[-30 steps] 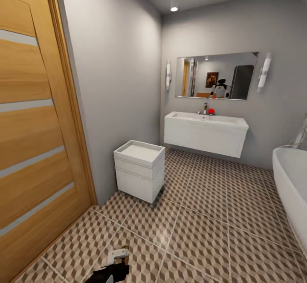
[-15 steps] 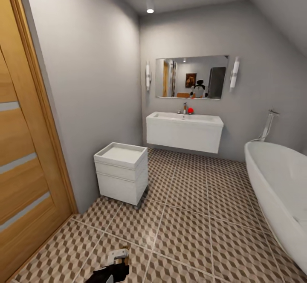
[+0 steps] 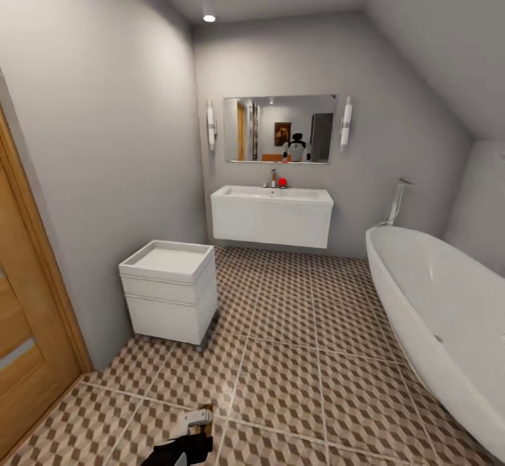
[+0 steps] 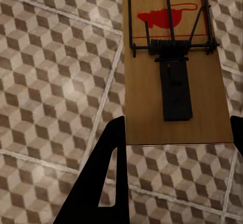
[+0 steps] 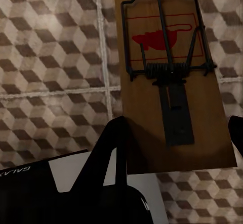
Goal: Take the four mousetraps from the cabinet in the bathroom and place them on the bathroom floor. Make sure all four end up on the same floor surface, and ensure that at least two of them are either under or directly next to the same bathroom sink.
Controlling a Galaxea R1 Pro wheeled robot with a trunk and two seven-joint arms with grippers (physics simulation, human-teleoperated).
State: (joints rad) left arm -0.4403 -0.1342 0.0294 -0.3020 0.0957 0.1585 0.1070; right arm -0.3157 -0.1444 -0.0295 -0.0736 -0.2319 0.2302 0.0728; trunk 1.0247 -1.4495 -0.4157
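Head view findings: the bathroom floor (image 3: pixel 294 382) is laid in cube-pattern tiles, and the sink (image 3: pixel 272 194), a wide white basin on a wall-hung vanity, is fixed to the far wall beneath a mirror (image 3: pixel 279 129). A low white drawer unit (image 3: pixel 170 290) stands against the left wall, a white bathtub (image 3: pixel 442 311) occupies the right side, and a wooden door (image 3: pixel 21 325) is seen at the near left edge. The left gripper (image 3: pixel 184 445) is recorded at the near bottom edge of that view, carried low over the tiles with a tan board end projecting from it. In the left wrist view a mousetrap (image 4: pixel 172 57) is held flat between the fingers of the left gripper (image 4: pixel 174 143), wire bar and red print uppermost, the jaws clamped on its near end. In the right wrist view a second mousetrap (image 5: pixel 169 77) is held likewise by the right gripper (image 5: pixel 177 148), jaws closed on its near end, with part of the robot's own body below it. Both traps are judged to be carried level and face-up so that each can be set down flat. The sink remains well apart from the robot, so the present step is assessed as transit toward it; placement under or beside the vanity is not yet done.
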